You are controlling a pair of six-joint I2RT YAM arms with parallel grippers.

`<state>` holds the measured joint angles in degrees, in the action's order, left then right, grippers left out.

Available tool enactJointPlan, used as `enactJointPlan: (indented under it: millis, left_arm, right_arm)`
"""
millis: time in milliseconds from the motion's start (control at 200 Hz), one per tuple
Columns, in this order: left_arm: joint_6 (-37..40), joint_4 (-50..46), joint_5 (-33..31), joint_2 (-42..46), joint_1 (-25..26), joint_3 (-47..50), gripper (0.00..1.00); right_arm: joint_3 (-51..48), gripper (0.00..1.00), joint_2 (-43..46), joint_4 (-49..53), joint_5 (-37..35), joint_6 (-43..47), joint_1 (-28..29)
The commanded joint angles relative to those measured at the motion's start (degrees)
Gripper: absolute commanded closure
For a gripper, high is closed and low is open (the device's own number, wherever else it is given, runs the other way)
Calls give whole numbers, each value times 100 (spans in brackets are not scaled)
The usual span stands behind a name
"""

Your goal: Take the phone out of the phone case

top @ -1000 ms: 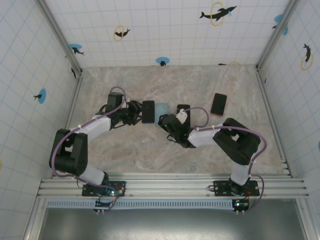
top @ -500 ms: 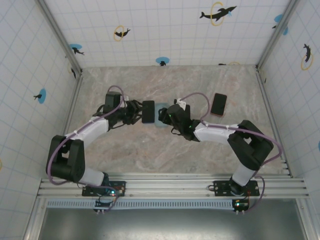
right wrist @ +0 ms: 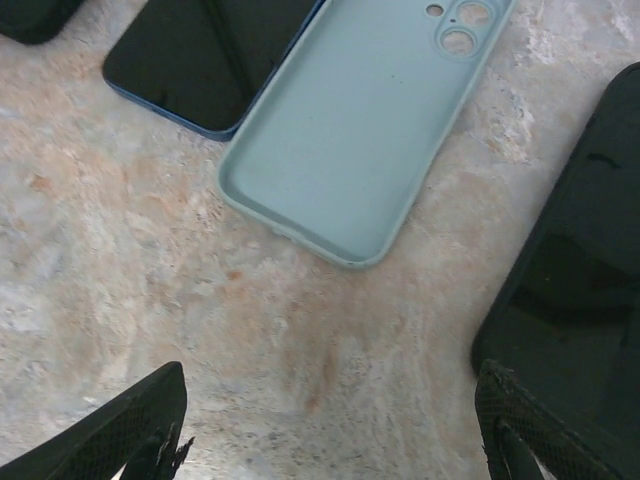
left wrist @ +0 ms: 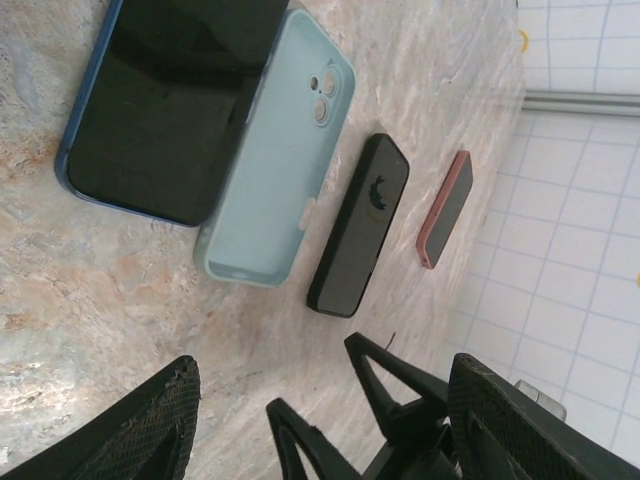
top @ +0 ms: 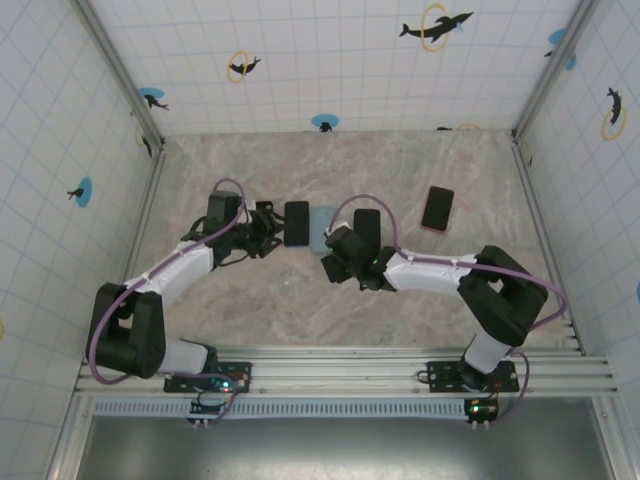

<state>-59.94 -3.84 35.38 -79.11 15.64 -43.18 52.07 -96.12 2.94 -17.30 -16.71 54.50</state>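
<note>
**Phone out, case empty, both my grippers open**

The blue-edged phone with the dark glass screen [left wrist: 165,105] lies flat on the marbled stone table [right wrist: 150,270]. Its long edge lies right alongside the rim of the pale mint silicone case [right wrist: 365,130]. The case lies open side up and empty, camera holes at its far end. A glossy black slab phone [left wrist: 360,225] lies just beside the case, and a pink-edged phone [left wrist: 445,210] sits farther right.

Half a second ago my right arm reached over the case. It has since drawn back towards the near edge, uncovering the case and the black phone. The blue phone has not moved.

My left gripper [top: 272,230] hovers low beside the blue phone, fingers spread wide and holding nothing. My right gripper [right wrist: 328,385] points down at bare table just short of the case, fingers also wide apart and empty.
</note>
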Motion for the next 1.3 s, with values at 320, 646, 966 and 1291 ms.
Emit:
enactJointPlan:
  millis: [320,646,966,1291]
  left_arm:
    - [302,-205,56,54,-108,-79,33]
    - [351,-239,71,76,-136,-50,33]
    - [376,-272,44,115,-138,-42,33]
    - [377,-245,58,133,-133,-36,33]
  right_arm:
    - [289,25,-801,-180,49,381,-165]
    - [605,27,-1210,-318,224,536,-498]
    - [979,27,-1471,-279,459,757,-779]
    - [929,26,-1094,-154,1028,732,-846]
